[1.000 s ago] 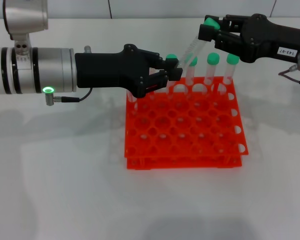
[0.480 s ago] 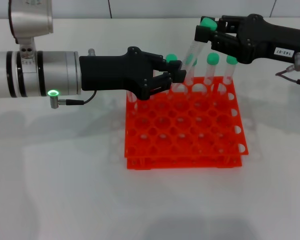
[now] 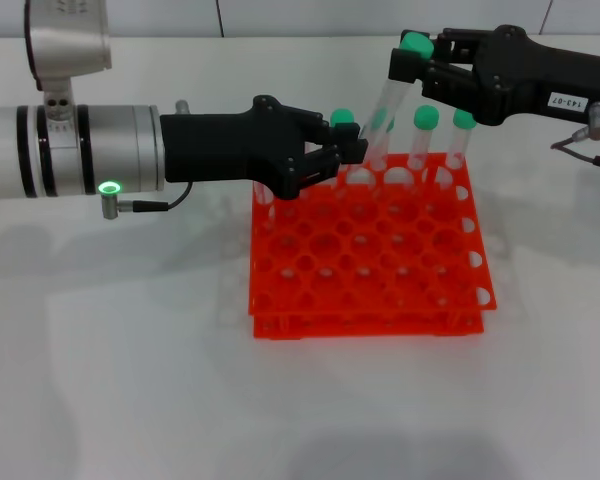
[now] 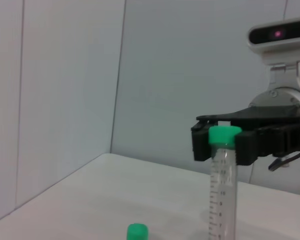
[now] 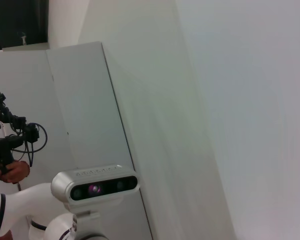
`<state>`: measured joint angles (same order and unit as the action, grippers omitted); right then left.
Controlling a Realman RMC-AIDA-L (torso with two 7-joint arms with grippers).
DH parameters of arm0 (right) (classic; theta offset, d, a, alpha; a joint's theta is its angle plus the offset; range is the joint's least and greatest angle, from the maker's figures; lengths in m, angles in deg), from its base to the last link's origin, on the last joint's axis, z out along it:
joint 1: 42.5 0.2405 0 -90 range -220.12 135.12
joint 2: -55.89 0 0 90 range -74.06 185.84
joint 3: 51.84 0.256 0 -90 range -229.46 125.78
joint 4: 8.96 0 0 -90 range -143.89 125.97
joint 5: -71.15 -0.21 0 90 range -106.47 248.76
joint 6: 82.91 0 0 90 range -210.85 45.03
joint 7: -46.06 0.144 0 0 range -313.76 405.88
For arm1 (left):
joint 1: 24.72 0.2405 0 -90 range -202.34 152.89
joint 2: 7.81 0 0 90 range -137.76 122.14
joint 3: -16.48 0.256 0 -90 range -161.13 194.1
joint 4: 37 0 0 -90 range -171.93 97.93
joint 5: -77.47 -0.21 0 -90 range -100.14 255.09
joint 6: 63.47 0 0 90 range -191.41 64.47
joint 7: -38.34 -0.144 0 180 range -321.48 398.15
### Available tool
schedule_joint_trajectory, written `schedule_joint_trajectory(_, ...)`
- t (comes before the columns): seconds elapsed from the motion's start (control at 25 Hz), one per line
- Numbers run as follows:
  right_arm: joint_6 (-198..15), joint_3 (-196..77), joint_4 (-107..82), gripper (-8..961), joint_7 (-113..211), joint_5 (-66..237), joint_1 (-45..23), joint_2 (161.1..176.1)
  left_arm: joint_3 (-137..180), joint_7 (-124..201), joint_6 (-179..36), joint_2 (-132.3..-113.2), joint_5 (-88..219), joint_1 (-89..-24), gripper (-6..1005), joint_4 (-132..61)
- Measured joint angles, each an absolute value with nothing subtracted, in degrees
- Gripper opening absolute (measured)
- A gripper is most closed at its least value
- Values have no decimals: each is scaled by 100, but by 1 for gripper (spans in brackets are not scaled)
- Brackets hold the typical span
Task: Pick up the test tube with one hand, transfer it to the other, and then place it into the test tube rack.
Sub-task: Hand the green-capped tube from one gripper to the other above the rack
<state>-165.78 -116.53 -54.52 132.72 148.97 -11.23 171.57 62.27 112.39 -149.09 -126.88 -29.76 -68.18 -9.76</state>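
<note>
Orange rack (image 3: 370, 250) holds capped tubes (image 3: 420, 140) along back row.

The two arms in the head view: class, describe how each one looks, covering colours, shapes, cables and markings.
The left gripper is black and angular with two fingers, mounted on a silver cylindrical wrist banded in black, with a green ring light and a thin black cable beneath. The right gripper is black too, on a long black body bearing a small white number label, with a dark cable trailing behind.
</note>
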Motion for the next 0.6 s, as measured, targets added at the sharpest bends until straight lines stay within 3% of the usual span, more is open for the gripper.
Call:
schedule_joint_trajectory(0.12, -16575, -11653, -5452, 266, 13272, 14897, -1117, 17159, 6227, 11249, -14873, -12694, -2976, -6802, 188, -978)
schedule_joint_trajectory(0.36, -16547, -11653, -5419, 266, 13272, 14896, -1073, 17163, 6227, 11258, -14872, -12693, -2969, -6797, 85, -977)
schedule_joint_trajectory(0.6, -16538, -11652, -5413, 265, 13266, 14893, -1066, 17163, 6227, 11336, -14864, -12697, -2732, -6738, 114, -979)
